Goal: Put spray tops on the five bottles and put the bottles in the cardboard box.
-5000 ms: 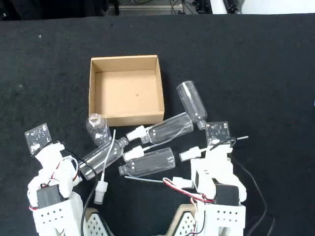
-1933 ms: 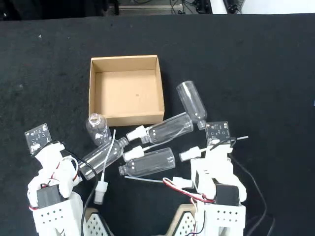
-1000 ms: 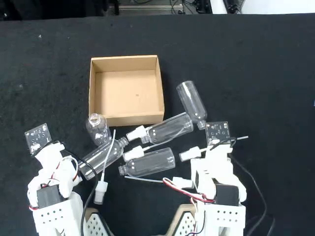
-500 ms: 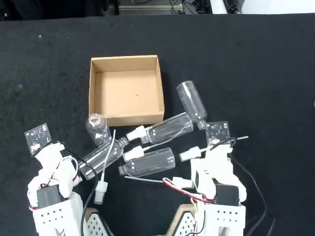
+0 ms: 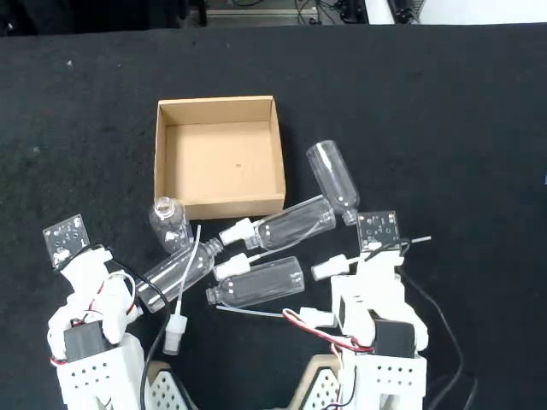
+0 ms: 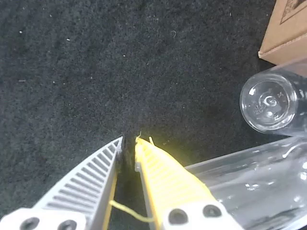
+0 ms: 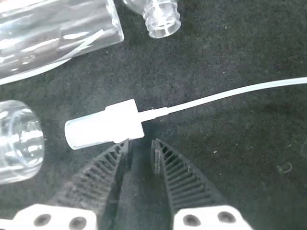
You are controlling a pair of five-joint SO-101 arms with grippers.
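The open cardboard box sits behind a cluster of clear bottles. One bottle stands upright by the box's front corner; others lie on their sides. Loose white spray tops with thin tubes lie among them. My left gripper is shut on nothing, low over the cloth beside the upright bottle and a lying bottle. My right gripper is slightly open and empty, its tips just short of a spray top.
Black cloth covers the table, with bare room behind and to both sides of the box. A box corner is in the left wrist view. An uncapped bottle neck lies beyond the spray top. Both arm bases stand at the front edge.
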